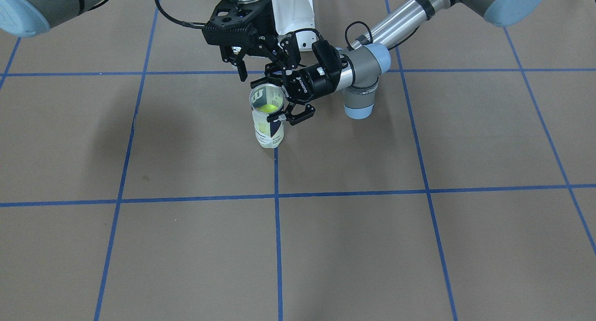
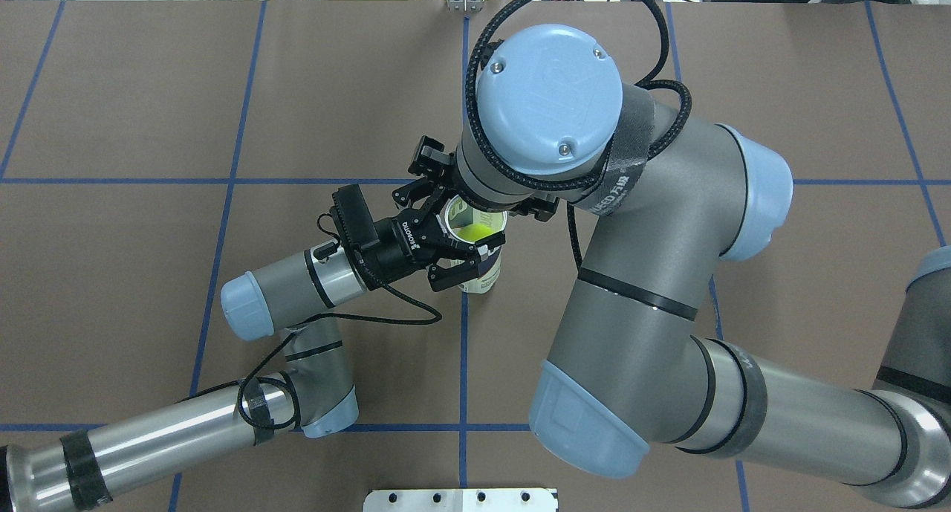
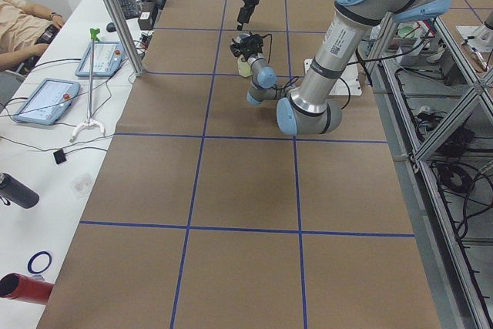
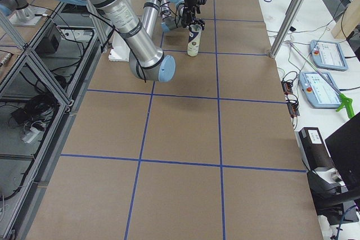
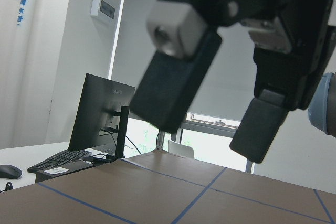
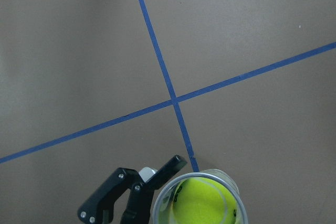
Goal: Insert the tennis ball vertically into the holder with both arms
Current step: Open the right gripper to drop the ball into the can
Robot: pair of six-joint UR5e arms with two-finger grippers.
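Firstly, the front-facing camera: the clear Wilson tennis-ball tube [image 1: 269,127] stands upright on the brown table [image 1: 419,246], at the 12 o'clock end of a blue tape line [image 1: 278,246]; a yellow-green tennis ball [image 1: 265,108] sits inside it, below the open rim; the left gripper [image 1: 282,97] comes in level from the tube's 3 o'clock, its fingers spread wide on either side of the rim and clamped on nothing; the right gripper [image 1: 257,68] points down at the tube's 12 o'clock, above and behind it, fingers parted and empty.

Overhead, the right arm [image 2: 631,311] covers part of the tube's mouth, with the ball showing beneath its wrist; the left arm [image 2: 297,289] lies at the tube's 8 o'clock.

From the left end, the tube is small and far, at 11 o'clock of the near arm's elbow; a person [image 3: 19,17] and two teach pendants [image 3: 46,100] sit at the white bench at 9 o'clock.

From the right end, the tube stands at 3 o'clock of the near arm's forearm.

On the left wrist camera, two blurred black fingers stand far apart with only wall and window between them; a monitor [image 5: 102,114] stands at 8 o'clock.

The right wrist camera looks straight down; the tube's mouth, ball inside, lies at 6 o'clock; one left finger sits just beside the rim at its 9 o'clock, and whether they touch I cannot tell.
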